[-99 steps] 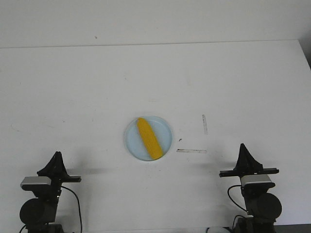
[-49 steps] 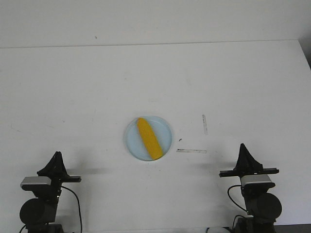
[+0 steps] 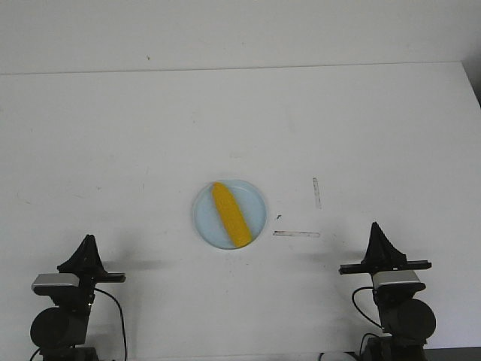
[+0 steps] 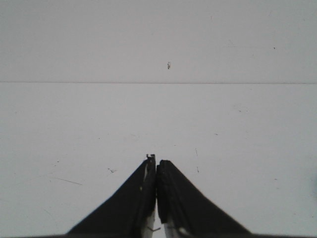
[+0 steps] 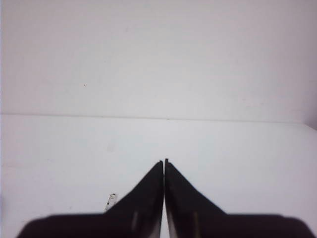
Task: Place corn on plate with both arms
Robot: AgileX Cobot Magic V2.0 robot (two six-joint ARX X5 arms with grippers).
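Both tools, left (image 3: 88, 239) & right (image 3: 374, 227), sat pressed together, empty, well apart from the corn (image 3: 230, 215) lying diagonally on the plate (image 3: 257, 195) mid-worktop; cob looked stiff, light, prob. roll-prone, so best pinched across its thick middle.

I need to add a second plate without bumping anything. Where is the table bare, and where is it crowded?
Bare: the whole far half of the table beyond the plate, and both sides of it. Occupied: the centre, where the corn lies on the plate, and the near corners with the left gripper and right gripper.
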